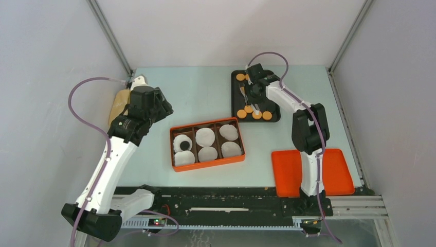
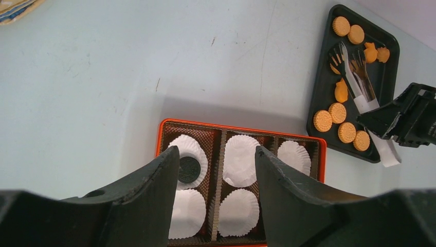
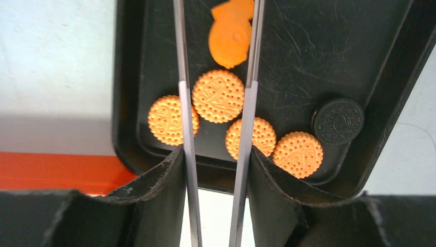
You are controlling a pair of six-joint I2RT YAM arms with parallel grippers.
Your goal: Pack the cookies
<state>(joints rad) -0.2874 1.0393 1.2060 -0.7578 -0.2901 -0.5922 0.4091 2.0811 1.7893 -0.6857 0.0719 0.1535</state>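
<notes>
Corners touching between orange box and black tray, right arm and tongs over the cookies.

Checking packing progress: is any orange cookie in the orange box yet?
No, the box holds just one black cookie, sitting in a paper cup.

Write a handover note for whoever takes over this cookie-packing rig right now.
Left gripper: open, empty, raised near the orange box.
Right gripper: shut on tongs, whose blades run either side of a round orange cookie on the black tray.
Done: one black cookie sits in a paper liner in the box; the other five liners are empty.
Left: move the remaining cookies from the tray into the liners. A flat orange tray, possibly the lid, lies to the right.
</notes>
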